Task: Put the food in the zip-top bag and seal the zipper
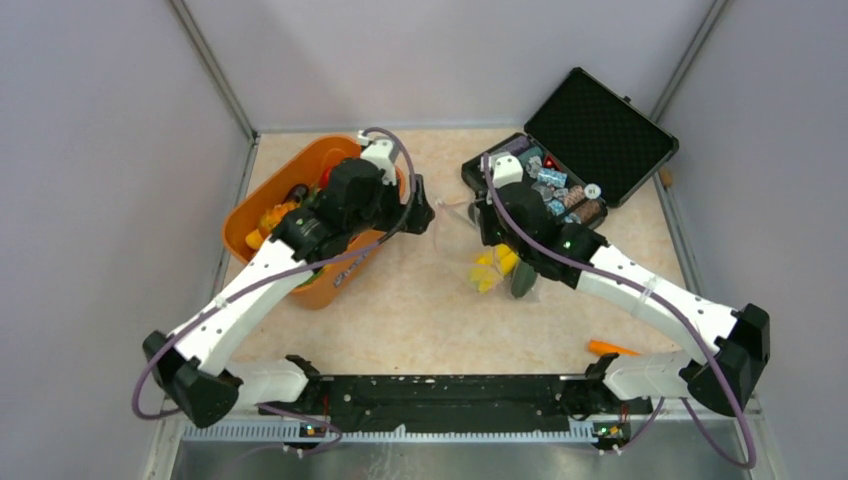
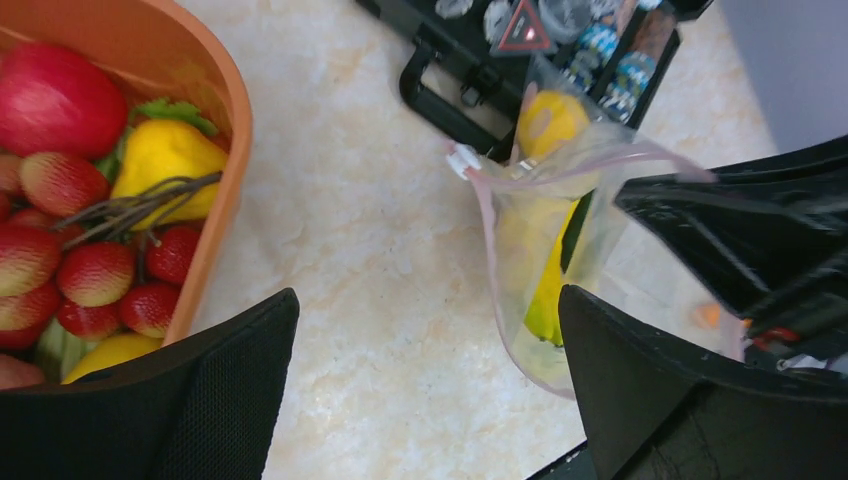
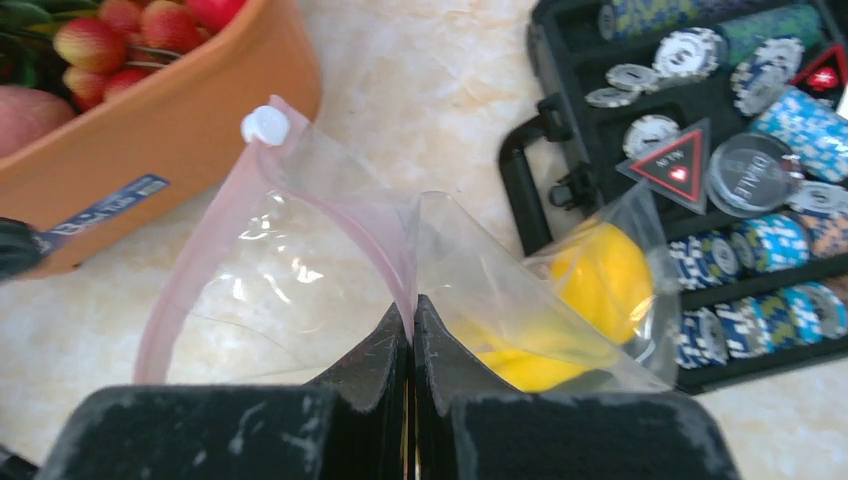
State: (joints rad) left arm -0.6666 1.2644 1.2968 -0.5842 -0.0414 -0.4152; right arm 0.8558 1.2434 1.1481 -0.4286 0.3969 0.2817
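Jaws of the right gripper (image 3: 411, 310) are pressed together on the pink zipper strip (image 3: 200, 255) of the clear crinkly plastic zip-top bag (image 3: 300, 290), which stands on the table between the orange plastic basket (image 3: 180, 130) and the black hard case (image 3: 556, 60). Yellow toy fruit (image 3: 600, 275) sits inside the bag. The left gripper (image 2: 428, 300) hovers near the bag, jaws spread wide and holding nothing.

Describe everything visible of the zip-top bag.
The bag is clear, thin, crinkled plastic with a pink zipper and a white tab at one end. Its mouth gapes open. The right claw pinches its rim, holding it up between basket and case. Yellow fruit sits inside.
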